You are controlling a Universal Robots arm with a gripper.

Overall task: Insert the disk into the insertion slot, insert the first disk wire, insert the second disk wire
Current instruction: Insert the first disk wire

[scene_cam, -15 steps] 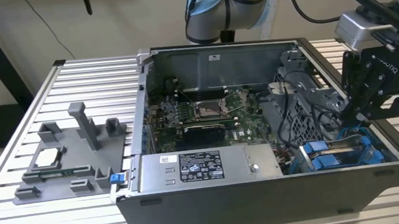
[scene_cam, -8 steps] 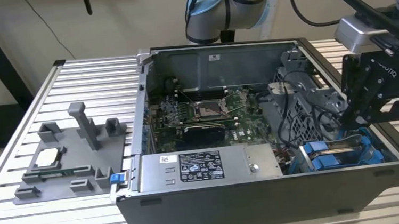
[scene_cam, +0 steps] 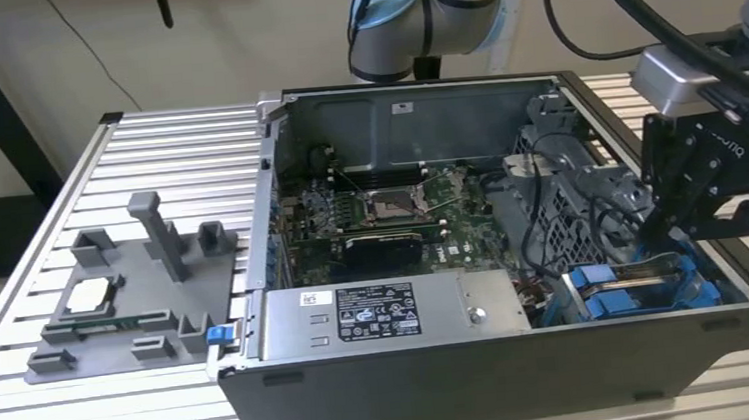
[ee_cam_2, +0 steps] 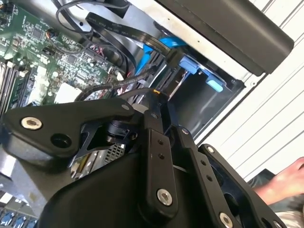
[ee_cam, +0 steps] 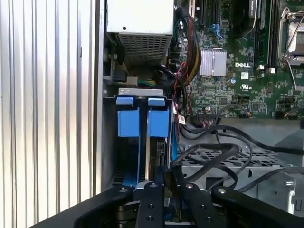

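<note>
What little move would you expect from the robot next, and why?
Probably a short push to plug in a disk wire: the tool sits at the end of the disk, whose blue carrier already stands inside the insertion slot, while black cables lie loose alongside.

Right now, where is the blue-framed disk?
In the exterior view, the disk sits in the open computer case's front corner on the exterior view's right, beside the silver power-supply box, below the gripper.
</note>
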